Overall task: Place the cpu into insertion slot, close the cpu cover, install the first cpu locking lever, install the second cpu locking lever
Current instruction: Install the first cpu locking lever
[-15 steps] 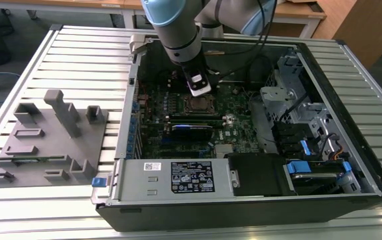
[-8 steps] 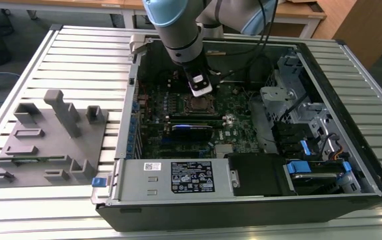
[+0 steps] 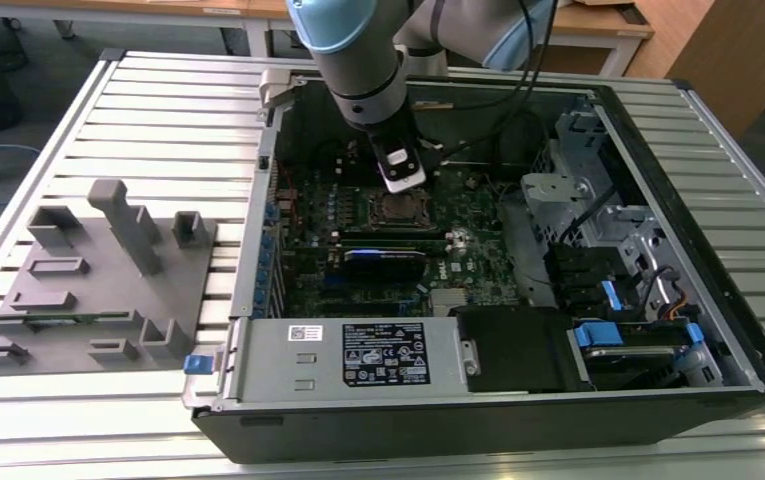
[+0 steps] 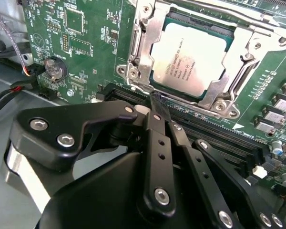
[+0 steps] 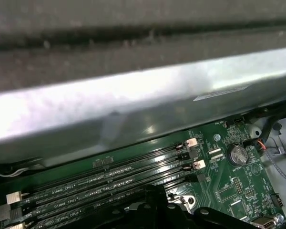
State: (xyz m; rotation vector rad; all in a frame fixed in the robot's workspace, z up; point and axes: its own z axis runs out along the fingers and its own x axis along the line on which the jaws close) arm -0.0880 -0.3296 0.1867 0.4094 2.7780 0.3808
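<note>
Gripper (image 4: 157, 106) at the socket's edge, cpu (image 4: 188, 57) seated
In the second wrist view the cpu lies in its socket on the motherboard (image 4: 86, 33), the cpu cover (image 4: 142, 45) down around it; the gripper's fingers (image 4: 155, 138) are pressed together, tips just beside the cover's frame

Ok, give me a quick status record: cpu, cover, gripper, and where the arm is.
cpu: seated in the socket, metal top up
cpu cover: lying flat, framing the cpu
gripper: shut, tips at the socket's edge next to the memory slots
arm: reaching down into the open computer case
</note>
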